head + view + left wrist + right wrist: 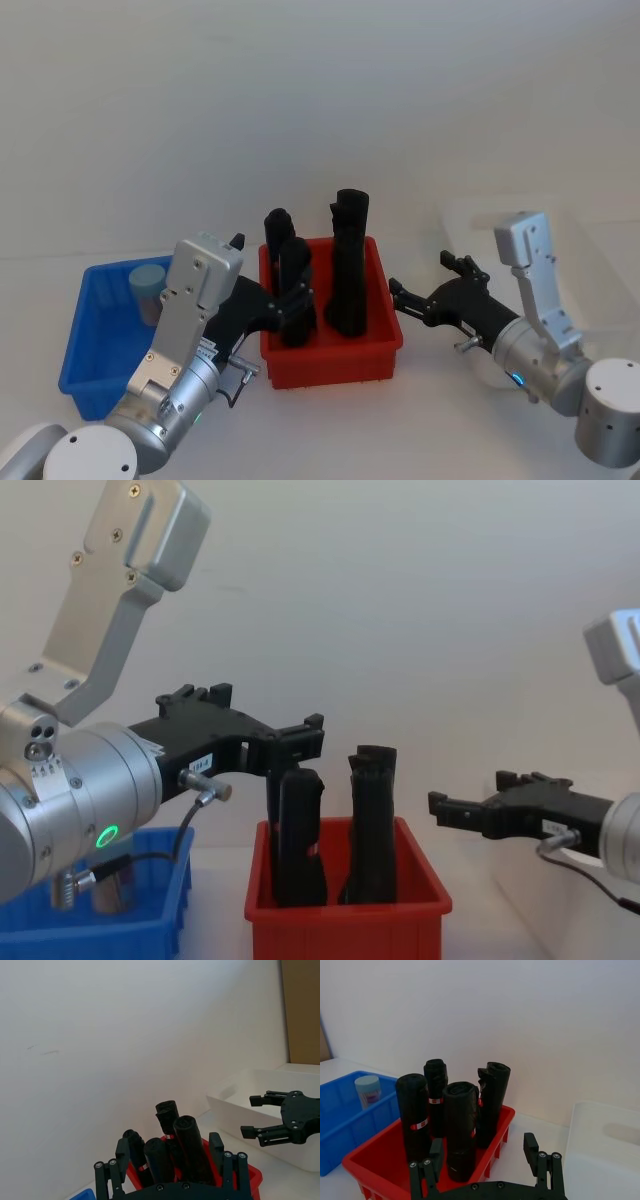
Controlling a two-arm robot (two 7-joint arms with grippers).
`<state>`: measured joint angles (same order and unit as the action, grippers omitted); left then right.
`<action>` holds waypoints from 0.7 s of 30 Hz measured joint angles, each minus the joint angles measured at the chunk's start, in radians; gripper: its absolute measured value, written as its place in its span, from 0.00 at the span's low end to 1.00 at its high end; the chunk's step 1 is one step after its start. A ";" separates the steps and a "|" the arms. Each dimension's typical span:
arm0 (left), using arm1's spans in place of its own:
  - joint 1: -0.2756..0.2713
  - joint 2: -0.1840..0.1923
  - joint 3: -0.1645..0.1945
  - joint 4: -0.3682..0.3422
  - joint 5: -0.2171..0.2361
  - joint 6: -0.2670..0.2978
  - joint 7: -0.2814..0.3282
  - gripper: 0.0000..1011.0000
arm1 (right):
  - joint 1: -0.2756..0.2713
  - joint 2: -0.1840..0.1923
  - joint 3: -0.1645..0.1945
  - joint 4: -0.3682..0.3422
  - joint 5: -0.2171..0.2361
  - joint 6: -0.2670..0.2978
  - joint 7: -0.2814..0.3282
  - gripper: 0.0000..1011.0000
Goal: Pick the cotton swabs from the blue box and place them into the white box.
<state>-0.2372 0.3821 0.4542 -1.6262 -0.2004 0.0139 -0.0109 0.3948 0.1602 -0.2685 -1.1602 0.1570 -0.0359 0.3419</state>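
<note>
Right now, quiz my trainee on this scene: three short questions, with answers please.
1. True or false: the cotton swabs jar stands in the blue box.
2. Which container holds the black rolls? A) red bin B) blue box C) white box
3. Are the fingers of the right gripper open or shut?
Key: 1 true; 2 A; 3 open.
</note>
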 joint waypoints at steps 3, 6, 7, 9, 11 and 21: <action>0.000 0.000 0.000 0.000 0.000 0.000 0.000 0.99 | 0.030 -0.012 -0.004 0.051 -0.007 -0.011 0.018 0.99; 0.000 0.000 0.000 0.000 0.000 0.000 0.000 0.99 | 0.060 -0.023 -0.006 0.102 -0.012 -0.023 0.034 0.99; 0.000 0.000 0.000 0.000 0.000 0.000 0.000 0.99 | 0.068 -0.026 -0.007 0.116 -0.013 -0.026 0.037 0.99; 0.000 0.000 0.000 0.000 0.000 0.000 0.000 0.99 | 0.095 -0.037 -0.010 0.163 -0.016 -0.037 0.049 0.99; 0.000 0.000 0.000 0.000 0.000 0.000 0.000 0.99 | 0.120 -0.046 -0.012 0.205 -0.019 -0.049 0.061 0.99; 0.000 0.000 0.000 0.000 0.000 0.000 0.000 0.99 | 0.226 -0.086 -0.020 0.383 -0.027 -0.104 0.101 0.99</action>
<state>-0.2372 0.3822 0.4542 -1.6262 -0.2003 0.0139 -0.0109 0.6213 0.0746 -0.2888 -0.7770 0.1298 -0.1401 0.4431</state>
